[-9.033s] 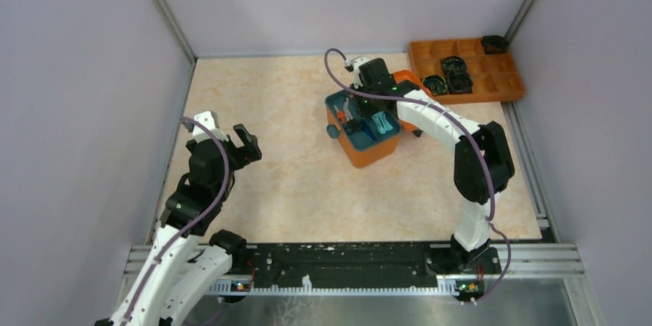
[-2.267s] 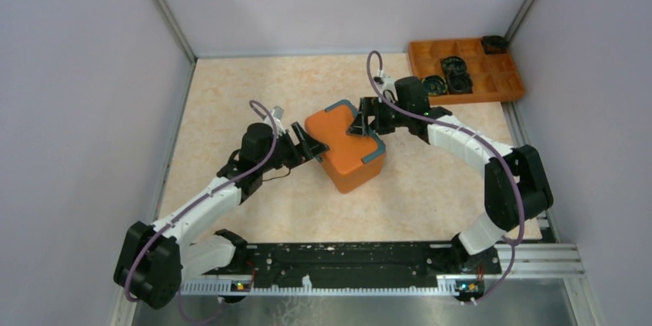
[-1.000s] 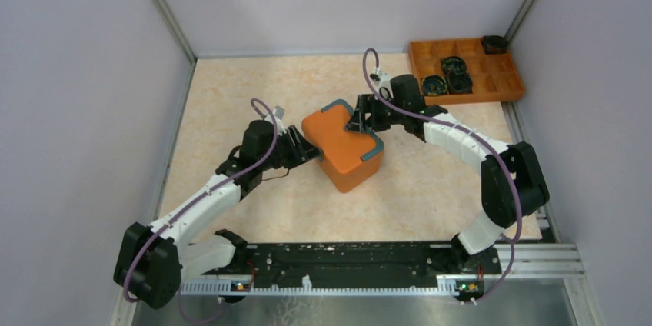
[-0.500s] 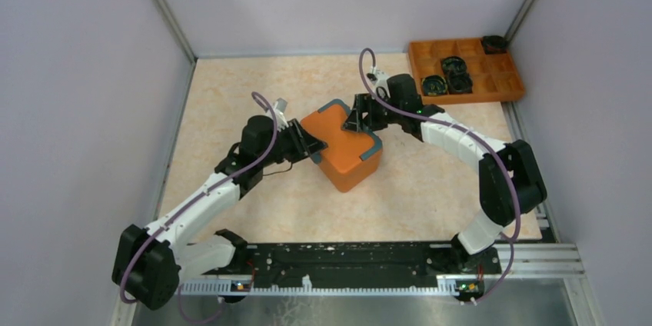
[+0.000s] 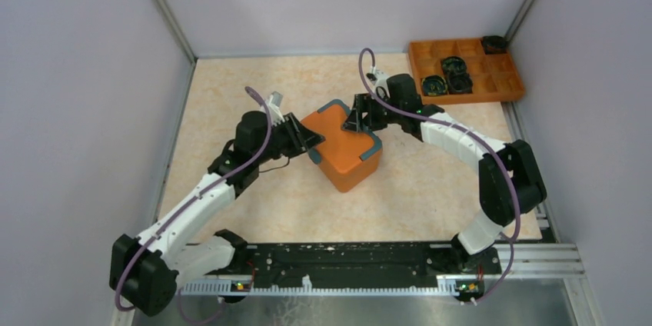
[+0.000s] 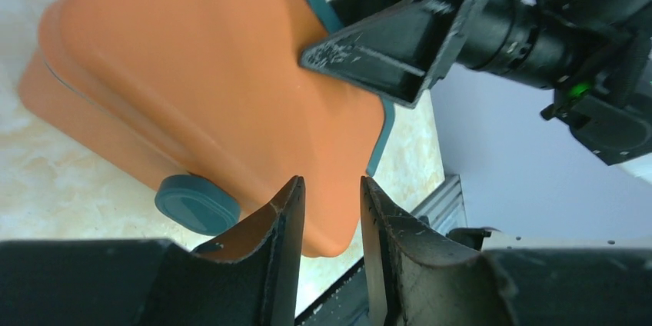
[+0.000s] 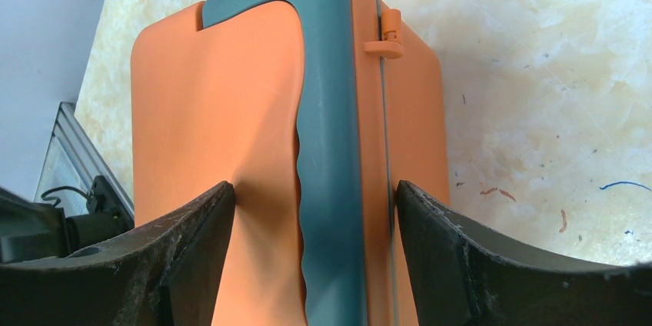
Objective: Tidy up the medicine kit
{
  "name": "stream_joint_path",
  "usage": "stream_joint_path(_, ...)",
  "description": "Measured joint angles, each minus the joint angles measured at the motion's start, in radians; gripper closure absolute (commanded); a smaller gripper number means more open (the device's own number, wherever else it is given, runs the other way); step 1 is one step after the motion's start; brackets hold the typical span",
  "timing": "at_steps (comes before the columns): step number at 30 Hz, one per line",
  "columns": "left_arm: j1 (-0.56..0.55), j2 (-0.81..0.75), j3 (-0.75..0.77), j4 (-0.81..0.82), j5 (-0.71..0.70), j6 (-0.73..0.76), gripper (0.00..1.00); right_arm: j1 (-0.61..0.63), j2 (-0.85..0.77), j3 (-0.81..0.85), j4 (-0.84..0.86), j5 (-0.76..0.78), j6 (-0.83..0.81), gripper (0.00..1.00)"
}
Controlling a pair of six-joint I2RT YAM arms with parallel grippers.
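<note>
The medicine kit (image 5: 342,151) is an orange box with teal-grey trim, lid down, in the middle of the table. My right gripper (image 5: 360,120) straddles its far top edge. In the right wrist view (image 7: 315,187) one finger presses on the lid (image 7: 215,95) and the other on the side wall, with the trim strip (image 7: 330,111) between them. My left gripper (image 5: 311,140) hovers at the kit's left corner. In the left wrist view (image 6: 330,184) a narrow gap holds nothing, with the kit (image 6: 192,72) and its round teal latch (image 6: 196,203) beyond.
A flat orange divided tray (image 5: 469,99) with black items (image 5: 450,72) sits at the back right corner. Grey walls close in the table on three sides. The black rail (image 5: 346,264) with both arm bases runs along the near edge.
My left wrist has drawn up and to the left, and its jaws have narrowed a little. The right gripper and the kit have barely shifted.
</note>
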State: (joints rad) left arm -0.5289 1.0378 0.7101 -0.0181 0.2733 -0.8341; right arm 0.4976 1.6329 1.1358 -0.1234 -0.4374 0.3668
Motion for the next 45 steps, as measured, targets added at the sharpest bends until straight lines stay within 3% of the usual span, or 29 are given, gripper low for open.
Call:
stream_joint_path(8, 0.0, -0.102, 0.121, -0.219, -0.141, 0.107, 0.96, 0.006, 0.006, 0.028, -0.041, 0.018, -0.012, 0.29)
stream_joint_path(21, 0.0, -0.099, -0.007, -0.375, -0.127, 0.117, 1.0, 0.017, 0.006, 0.052, -0.082, 0.052, -0.034, 0.29)
stream_joint_path(45, -0.003, 0.087, 0.053, -0.274, -0.111, 0.129, 1.0, 0.018, 0.006, 0.051, -0.079, 0.053, -0.034, 0.3)
